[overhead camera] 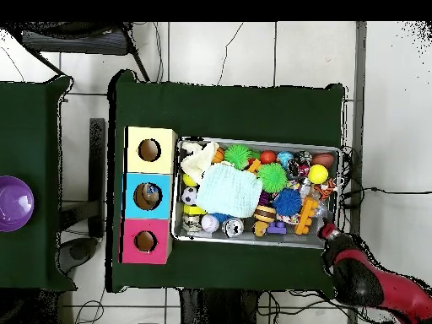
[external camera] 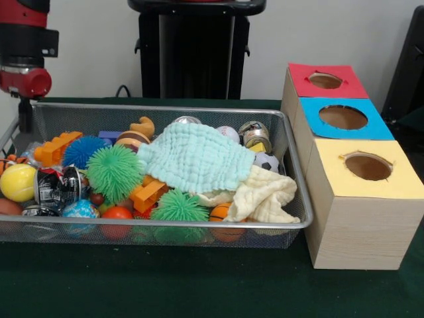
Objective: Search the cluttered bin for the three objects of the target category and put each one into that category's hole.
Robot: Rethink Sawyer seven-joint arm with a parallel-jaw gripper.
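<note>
Three holes sit well apart from the arm (external camera: 25, 73), beyond the whole bin (external camera: 291, 173). We cannot tell the pincer's state; toys (external camera: 114, 172) lie between, target kind unknown.

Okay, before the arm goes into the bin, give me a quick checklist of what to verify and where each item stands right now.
1. Three holes unobstructed, red, blue, yellow: ok.
2. Arm clear of the bin contents: ok, it sits at the bin's corner.
3. End effector state: cannot tell.
4. Contents fully visible: not ok, the mint cloth and cream cloth cover items.
5. Target category known: cannot tell.
</note>
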